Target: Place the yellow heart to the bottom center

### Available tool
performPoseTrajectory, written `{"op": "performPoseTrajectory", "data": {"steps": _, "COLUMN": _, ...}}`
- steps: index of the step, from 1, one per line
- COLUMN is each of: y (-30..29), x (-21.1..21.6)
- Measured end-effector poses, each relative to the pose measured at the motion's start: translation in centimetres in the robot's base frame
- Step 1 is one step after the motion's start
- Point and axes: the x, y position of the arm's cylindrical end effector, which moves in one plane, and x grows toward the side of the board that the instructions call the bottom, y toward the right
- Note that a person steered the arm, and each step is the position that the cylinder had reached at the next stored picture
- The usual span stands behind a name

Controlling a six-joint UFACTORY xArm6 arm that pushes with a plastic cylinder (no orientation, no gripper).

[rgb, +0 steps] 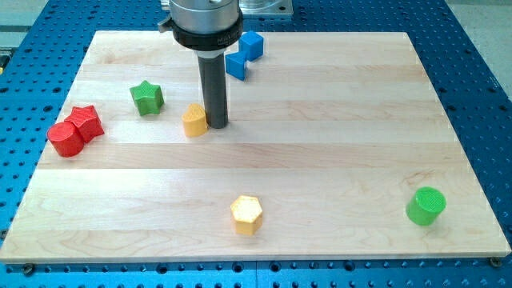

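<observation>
Yellow hexagon (pixel 246 214) nearest; my tip (pixel 217 124) touches yellow heart (pixel 194 121).

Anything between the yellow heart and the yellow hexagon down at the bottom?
No. In the camera view, only bare board lies between the yellow heart and the yellow hexagon. My tip sits against the heart's right side.

My tip (pixel 217 124) rests on the wooden board (pixel 320 160). The yellow heart block (pixel 194 121) lies just beside it toward the view's left. The yellow hexagon block (pixel 246 214) sits well below it.
</observation>
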Motion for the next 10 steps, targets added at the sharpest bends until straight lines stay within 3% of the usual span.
{"op": "performPoseTrajectory", "data": {"steps": 1, "y": -1.8, "x": 2.1}}
{"op": "performPoseTrajectory", "data": {"steps": 2, "y": -1.3, "x": -0.8}}
{"op": "performPoseTrajectory", "data": {"steps": 3, "y": -6.4, "x": -2.6}}
{"op": "performPoseTrajectory", "data": {"steps": 4, "y": -7.5, "x": 5.3}}
{"op": "performPoseTrajectory", "data": {"steps": 5, "y": -5.1, "x": 7.0}}
{"op": "performPoseTrajectory", "data": {"steps": 6, "y": -11.4, "x": 3.5}}
{"op": "performPoseTrajectory", "data": {"steps": 7, "y": -5.6, "x": 0.4}}
{"op": "performPoseTrajectory", "data": {"steps": 8, "y": -2.8, "x": 1.3}}
{"op": "performPoseTrajectory", "data": {"steps": 9, "y": -0.7, "x": 7.5}}
{"op": "performPoseTrajectory", "data": {"steps": 10, "y": -0.1, "x": 10.5}}
